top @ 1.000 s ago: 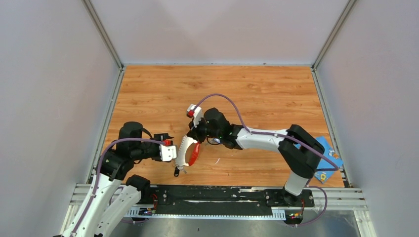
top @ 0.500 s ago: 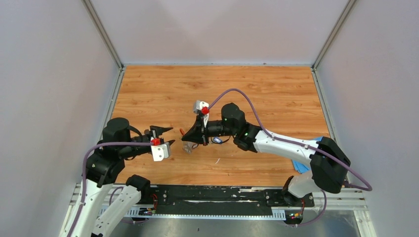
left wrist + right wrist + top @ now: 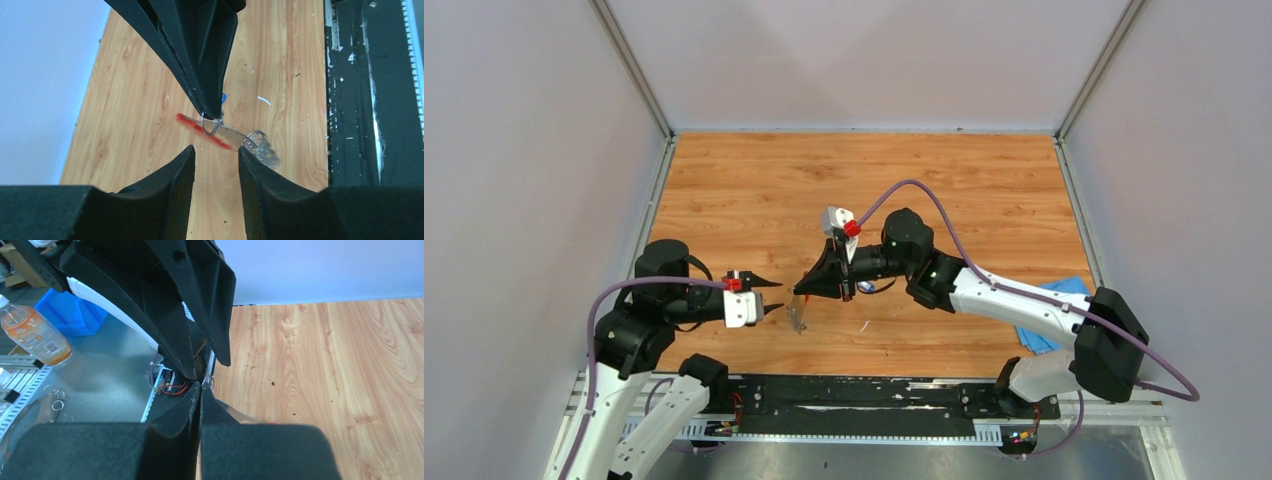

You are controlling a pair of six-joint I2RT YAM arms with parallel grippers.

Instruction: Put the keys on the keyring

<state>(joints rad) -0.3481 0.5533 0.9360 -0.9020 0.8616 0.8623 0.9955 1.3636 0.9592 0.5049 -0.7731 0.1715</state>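
1. The right claw (image 3: 800,290) is pinched tight on the keyring (image 3: 799,316), gripping it by a small wire ring at the top. The red strip and the bunch of grey metal pieces hang below the tips, well above the table (image 3: 944,180), near its middle and towards the near edge.
2. The left claw (image 3: 767,297) sits just left of the keyring with its tips pointing at it. Its fingers are a narrow way apart and there is nothing between them.
3. A second ago both claws were crowded on the keyring, and its red curve lay between them close to the near edge. The left claw was already open then, so only the right one carries it.
4. Over the last half second the right arm has risen and its elbow has swung out to the right. The keyring now hangs a touch nearer than it did.
5. The left claw has come slightly nearer too, and its fingers look less spread than half a second ago.
6. From the left wrist, a small blue speck (image 3: 223,97) shows behind the right claw; I cannot tell whether it is a key.
7. The blue cloth (image 3: 1069,287) lies at the right edge, partly under the right arm.
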